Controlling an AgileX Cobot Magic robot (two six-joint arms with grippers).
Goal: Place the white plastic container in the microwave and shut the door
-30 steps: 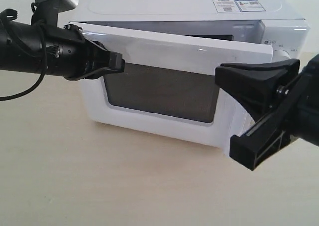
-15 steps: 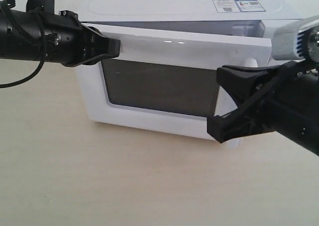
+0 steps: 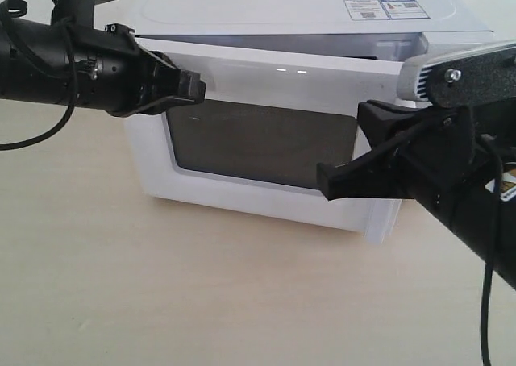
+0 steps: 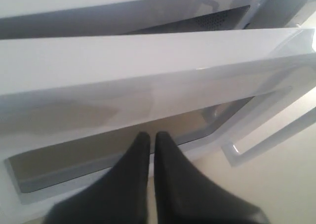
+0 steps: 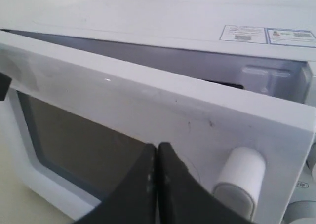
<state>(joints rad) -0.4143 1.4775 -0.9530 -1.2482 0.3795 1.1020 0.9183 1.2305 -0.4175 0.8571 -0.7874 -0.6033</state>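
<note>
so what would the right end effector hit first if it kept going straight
Most likely the white side-hinged microwave door, near the upper edge of its dark window; the shut right end effector points at it, though depth is unclear.

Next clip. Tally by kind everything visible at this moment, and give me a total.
Microwave: 1
Door, ajar: 1
Grippers: 2, left gripper and right gripper, both shut and empty
Stickers on the microwave's top: 2
Table: 1
Total: 7
</note>
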